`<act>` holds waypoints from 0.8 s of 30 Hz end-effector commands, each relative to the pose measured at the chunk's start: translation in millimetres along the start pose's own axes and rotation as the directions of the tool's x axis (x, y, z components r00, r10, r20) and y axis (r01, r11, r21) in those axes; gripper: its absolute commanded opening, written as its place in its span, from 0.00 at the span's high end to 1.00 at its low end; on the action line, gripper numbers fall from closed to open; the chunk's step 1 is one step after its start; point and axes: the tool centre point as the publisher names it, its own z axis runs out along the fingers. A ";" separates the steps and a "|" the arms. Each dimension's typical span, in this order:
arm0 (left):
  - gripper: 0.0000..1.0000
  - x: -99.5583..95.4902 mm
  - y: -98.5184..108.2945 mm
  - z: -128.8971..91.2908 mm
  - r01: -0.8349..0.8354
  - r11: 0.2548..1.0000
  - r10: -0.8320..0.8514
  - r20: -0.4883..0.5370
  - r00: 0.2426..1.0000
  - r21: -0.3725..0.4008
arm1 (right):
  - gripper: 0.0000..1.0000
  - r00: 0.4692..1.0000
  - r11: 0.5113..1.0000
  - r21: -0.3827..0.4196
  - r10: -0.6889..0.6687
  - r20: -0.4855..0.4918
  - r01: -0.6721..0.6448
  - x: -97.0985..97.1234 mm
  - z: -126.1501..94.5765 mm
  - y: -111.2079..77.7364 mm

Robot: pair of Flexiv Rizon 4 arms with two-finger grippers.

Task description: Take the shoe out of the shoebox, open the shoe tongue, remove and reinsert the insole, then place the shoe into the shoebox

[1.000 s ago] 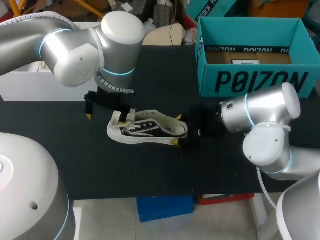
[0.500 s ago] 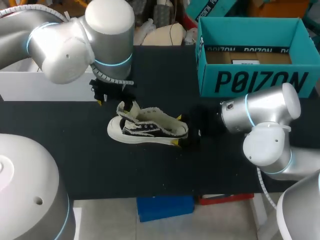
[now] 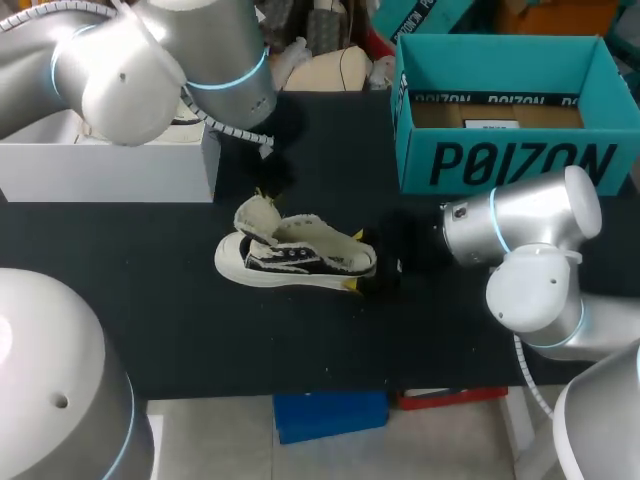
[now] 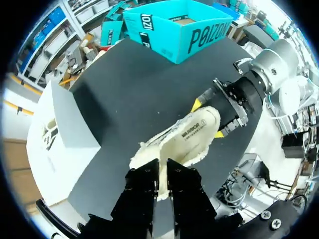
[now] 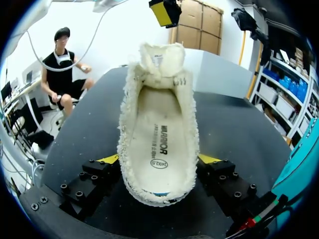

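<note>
Since the earlier frames the left gripper [image 4: 162, 167] had lifted off the cream canvas shoe with black side panels [image 3: 300, 258], fingers together on nothing, leaving the tongue [image 5: 160, 57] upright. Tongue-opening looked done and the insole [image 5: 158, 144] due next. Near the black table's [image 3: 200, 330] middle, the right gripper [image 5: 158, 162] clamped the heel. Bold dark lettering marked the teal cardboard shoebox [image 3: 520, 160] (far right corner), and small print marked the insole.

Table [image 3: 300, 340]: black-topped, seen across the middle of the frame | shoe [image 3: 295, 255]: laid on its sole at centre | shoebox [image 3: 510, 160]: teal, set open at upper right | white box [image 3: 110, 170]: set at upper left.
</note>
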 end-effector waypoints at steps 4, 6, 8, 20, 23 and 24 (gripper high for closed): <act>1.00 0.0 -17.2 8.1 -0.692 0.721 0.674 -0.248 0.696 0.019 | 1.00 1.000 1.000 0.001 0.001 0.000 -0.001 -0.6 -0.5 -0.7; 1.00 0.0 -17.2 8.1 -0.692 0.721 0.674 -0.248 0.696 0.019 | 1.00 1.000 1.000 0.001 0.001 0.000 -0.001 -0.6 -0.5 -0.7; 1.00 0.0 -17.2 8.1 -0.692 0.721 0.674 -0.248 0.696 0.019 | 1.00 1.000 1.000 0.001 0.001 0.000 -0.001 -0.6 -0.5 -0.7; 1.00 0.0 -17.2 8.1 -0.692 0.721 0.674 -0.248 0.696 0.019 | 1.00 1.000 1.000 0.001 0.001 0.000 -0.001 -0.6 -0.5 -0.7; 1.00 4.0 -17.4 10.6 -0.751 0.659 0.729 -0.289 0.621 0.050 | 1.00 1.000 1.000 0.001 0.001 0.000 -0.001 -0.6 -0.5 -0.7; 1.00 4.8 -17.6 11.7 -0.745 0.664 0.724 -0.308 0.617 0.069 | 1.00 1.000 1.000 0.001 0.001 0.000 -0.001 -0.6 -0.5 -0.7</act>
